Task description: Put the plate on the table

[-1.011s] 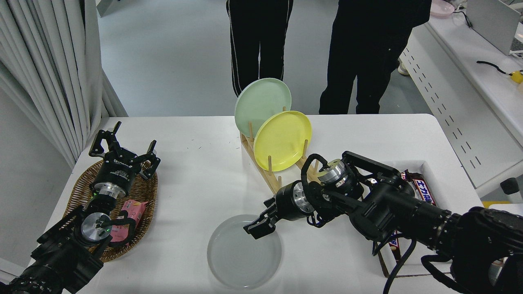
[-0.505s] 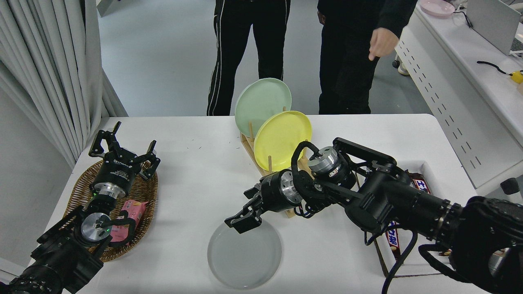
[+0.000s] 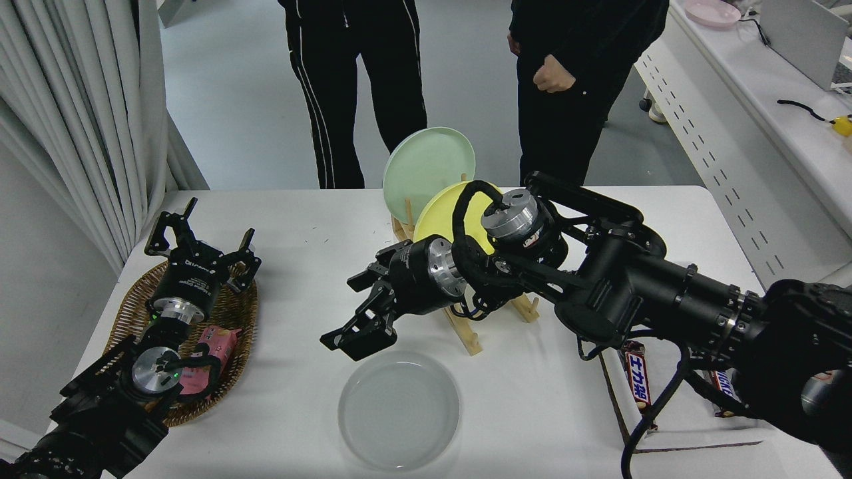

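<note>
The light grey plate (image 3: 398,409) lies flat on the white table (image 3: 313,219) near the front edge, with nothing touching it. My right gripper (image 3: 356,336) hangs open in the air just above and behind the plate's far left rim, empty. The right arm crosses in front of the wooden rack. My left gripper (image 3: 200,243) is parked open over the wicker basket at the lower left.
A wooden rack (image 3: 466,329) at mid-table holds a yellow plate (image 3: 442,216) and a pale green plate (image 3: 426,163). The wicker basket (image 3: 236,313) holds a pink packet (image 3: 213,349). Candy bars (image 3: 638,382) lie in a white tray at right. Two people stand at the far side.
My right gripper has let go of the grey plate and risen up and to the left, away from it. The plate stays flat on the table. The people shifted left.
</note>
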